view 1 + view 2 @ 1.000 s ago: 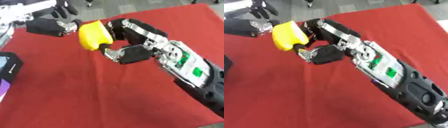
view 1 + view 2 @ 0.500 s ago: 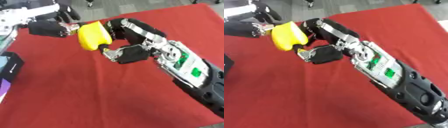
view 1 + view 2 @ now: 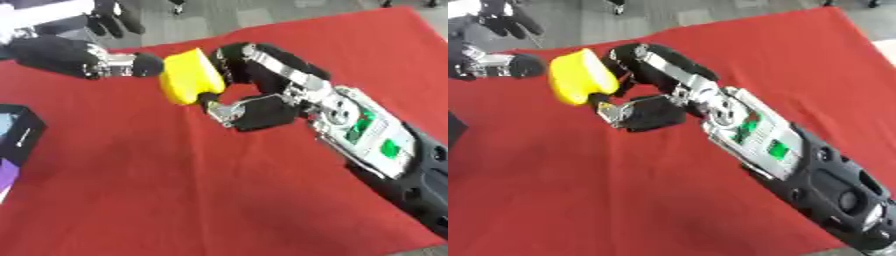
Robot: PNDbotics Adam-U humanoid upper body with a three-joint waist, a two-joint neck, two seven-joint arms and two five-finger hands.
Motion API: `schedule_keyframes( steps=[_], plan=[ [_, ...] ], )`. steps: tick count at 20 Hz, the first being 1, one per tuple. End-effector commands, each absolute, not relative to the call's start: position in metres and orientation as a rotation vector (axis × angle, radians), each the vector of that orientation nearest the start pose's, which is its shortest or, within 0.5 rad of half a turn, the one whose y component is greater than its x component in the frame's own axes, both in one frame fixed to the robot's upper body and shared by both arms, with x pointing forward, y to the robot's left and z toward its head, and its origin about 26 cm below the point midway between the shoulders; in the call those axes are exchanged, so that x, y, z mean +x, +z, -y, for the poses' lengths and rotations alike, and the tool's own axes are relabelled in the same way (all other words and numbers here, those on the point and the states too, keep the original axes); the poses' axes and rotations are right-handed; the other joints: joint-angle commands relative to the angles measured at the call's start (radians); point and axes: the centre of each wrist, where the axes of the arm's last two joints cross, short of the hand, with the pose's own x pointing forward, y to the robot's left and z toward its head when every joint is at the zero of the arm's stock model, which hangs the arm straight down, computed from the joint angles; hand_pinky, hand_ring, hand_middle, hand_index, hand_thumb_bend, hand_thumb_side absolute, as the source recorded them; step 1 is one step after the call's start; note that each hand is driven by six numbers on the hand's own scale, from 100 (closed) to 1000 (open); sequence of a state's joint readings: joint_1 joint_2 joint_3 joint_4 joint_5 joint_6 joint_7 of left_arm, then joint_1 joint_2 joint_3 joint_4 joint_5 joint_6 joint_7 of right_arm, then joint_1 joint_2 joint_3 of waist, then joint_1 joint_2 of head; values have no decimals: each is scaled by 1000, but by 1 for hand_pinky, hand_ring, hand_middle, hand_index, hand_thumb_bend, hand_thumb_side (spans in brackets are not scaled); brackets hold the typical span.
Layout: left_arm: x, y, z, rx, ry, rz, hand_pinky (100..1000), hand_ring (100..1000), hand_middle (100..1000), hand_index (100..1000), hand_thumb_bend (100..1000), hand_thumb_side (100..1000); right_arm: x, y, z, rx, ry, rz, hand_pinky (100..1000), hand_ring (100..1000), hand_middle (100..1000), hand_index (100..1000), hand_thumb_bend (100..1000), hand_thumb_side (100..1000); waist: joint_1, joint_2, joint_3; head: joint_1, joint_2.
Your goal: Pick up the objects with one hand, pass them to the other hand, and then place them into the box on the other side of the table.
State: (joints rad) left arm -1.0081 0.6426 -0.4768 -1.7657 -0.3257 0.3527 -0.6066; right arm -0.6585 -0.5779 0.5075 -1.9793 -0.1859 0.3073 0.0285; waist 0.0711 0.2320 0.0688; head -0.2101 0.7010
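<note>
While the right hand [image 3: 254, 97] reaches in from the lower right across the red cloth [image 3: 175, 190], it has the yellow block [image 3: 189, 76] pinched between its curled fingers above and its thumb below, and the block is up off the table, held over the far left part of the cloth. And look at the left hand [image 3: 83, 57] coming in from the upper left: its dark thumb tip is right at the block's left edge, touching it or all but touching it, hard to call from this angle. The left fingers are spread; only a blunt black end and some silver metal show toward the block. The block shows a broad yellow face, tilted, with its lower corner sitting just above the right thumb. The right forearm [image 3: 780, 150] runs long and diagonal down to the lower right corner, black casing with a silver section and green patches on it. Over at the left edge of the table sits a black box [image 3: 19, 134] with a light inside face and a bit of purple below it, well apart from the two hands. Beyond the far edge of the cloth there is grey floor [image 3: 262, 15], and the white [image 3: 44, 12] at the upper left is part of the left arm.
</note>
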Motion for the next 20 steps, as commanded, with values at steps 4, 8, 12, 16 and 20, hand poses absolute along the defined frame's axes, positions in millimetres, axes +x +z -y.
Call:
schedule_keyframes(
  steps=[4,8,12,16,20],
  plan=[
    [326,350,-163,520,-1696,1784,853,808,788,823,671,829,296,251,160,70,1048,2000,654,690,447,573,100,152,4,-19,2,-12,-10],
    [325,349,-159,428,-1770,1749,854,809,784,826,644,821,296,251,159,76,1057,2005,653,688,446,573,100,146,2,-18,1,-11,-10],
    [328,350,-156,389,-1791,1726,854,810,790,834,588,825,295,252,158,81,1065,2004,653,688,446,573,100,150,1,-16,1,-11,-10],
    [332,347,-151,379,-1800,1706,854,811,791,833,583,821,295,252,157,87,1079,2006,655,689,447,573,100,146,0,-16,0,-9,-9],
    [335,345,-148,358,-1804,1694,854,810,791,831,547,833,295,252,156,93,1093,2006,655,690,446,572,100,143,-1,-16,0,-9,-8]
  ],
)
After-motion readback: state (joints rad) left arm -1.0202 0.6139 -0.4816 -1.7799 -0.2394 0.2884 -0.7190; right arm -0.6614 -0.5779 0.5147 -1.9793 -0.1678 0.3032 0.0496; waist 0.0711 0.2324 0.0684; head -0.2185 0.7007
